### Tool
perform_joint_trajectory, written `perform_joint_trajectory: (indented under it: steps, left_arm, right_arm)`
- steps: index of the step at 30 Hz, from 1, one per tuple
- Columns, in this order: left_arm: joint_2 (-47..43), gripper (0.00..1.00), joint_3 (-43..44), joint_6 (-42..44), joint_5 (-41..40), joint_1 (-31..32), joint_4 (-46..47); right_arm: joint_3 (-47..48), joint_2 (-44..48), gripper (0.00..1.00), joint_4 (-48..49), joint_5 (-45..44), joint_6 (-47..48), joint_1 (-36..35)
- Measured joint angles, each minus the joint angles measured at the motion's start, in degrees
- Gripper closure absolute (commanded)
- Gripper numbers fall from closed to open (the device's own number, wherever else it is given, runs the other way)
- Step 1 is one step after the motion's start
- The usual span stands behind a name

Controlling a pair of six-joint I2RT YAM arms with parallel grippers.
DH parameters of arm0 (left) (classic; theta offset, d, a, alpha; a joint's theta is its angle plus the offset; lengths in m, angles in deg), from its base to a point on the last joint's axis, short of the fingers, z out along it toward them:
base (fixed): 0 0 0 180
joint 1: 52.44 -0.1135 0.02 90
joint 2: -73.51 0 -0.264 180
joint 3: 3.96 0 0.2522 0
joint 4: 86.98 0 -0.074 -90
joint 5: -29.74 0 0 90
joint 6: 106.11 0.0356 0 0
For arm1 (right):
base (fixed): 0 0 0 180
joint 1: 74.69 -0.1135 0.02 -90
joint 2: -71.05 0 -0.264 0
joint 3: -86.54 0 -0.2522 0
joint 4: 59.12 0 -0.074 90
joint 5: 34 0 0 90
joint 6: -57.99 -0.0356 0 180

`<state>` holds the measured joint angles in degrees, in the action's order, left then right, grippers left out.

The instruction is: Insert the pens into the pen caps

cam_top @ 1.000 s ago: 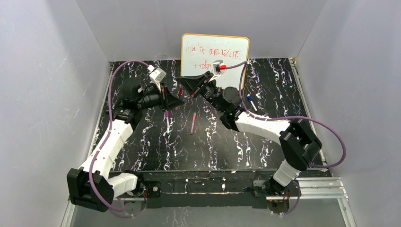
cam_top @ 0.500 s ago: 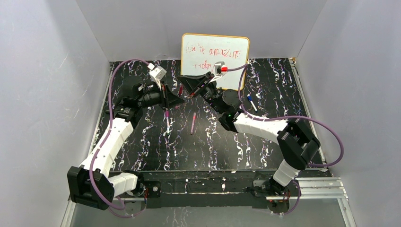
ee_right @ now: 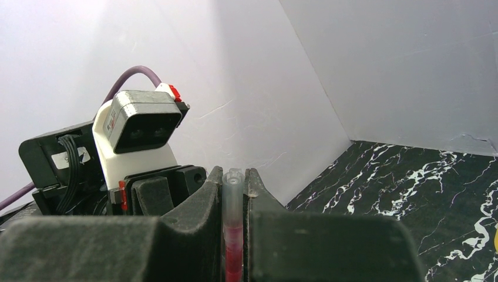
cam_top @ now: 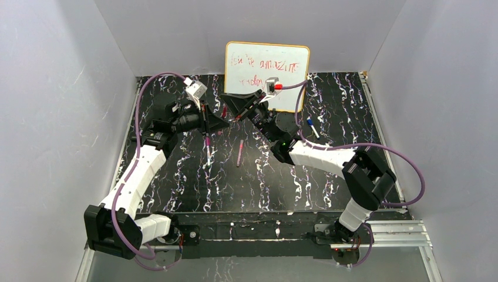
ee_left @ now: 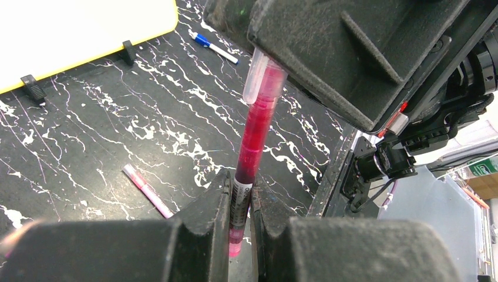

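Note:
A magenta pen (ee_left: pixel 255 135) stands clamped between the fingers of my left gripper (ee_left: pixel 239 182), which is shut on its labelled lower part. Its upper end sits inside a translucent grey pen cap (ee_left: pixel 256 82). My right gripper (ee_right: pixel 234 176) is shut on that cap (ee_right: pixel 233 194), and the magenta body (ee_right: pixel 234 252) shows through below it. In the top view the two grippers meet tip to tip in front of the whiteboard, left gripper (cam_top: pixel 212 122) and right gripper (cam_top: pixel 236 109), with the pen (cam_top: pixel 224 111) between them.
Two pink pens (cam_top: pixel 208 150) (cam_top: pixel 240 153) lie on the black marbled table, one also showing in the left wrist view as a pink pen (ee_left: pixel 147 191). A white pen with a blue end (cam_top: pixel 312 127) (ee_left: pixel 215 48) lies to the right. The whiteboard (cam_top: pixel 267 64) stands at the back.
Both arms have shifted slightly, the right elbow drifting left. The grips on pen and cap are unchanged.

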<state>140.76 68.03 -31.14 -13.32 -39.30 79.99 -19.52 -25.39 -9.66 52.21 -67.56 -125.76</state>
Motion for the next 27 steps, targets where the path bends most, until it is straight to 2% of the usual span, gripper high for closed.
perform_joint_trajectory:
  steps: [18, 27]
  left_arm:
    - [-0.2, 1.0, 1.0, 0.0, -0.1, 0.1, -1.6]
    - [-6.3, 1.0, -5.7, 0.7, -3.3, 0.1, -3.7]
  right_arm:
    - [-0.8, 0.0, 0.99, 1.5, -1.3, -0.5, -0.6]
    - [-0.6, 0.9, 0.99, -5.3, -1.2, -0.6, -3.1]
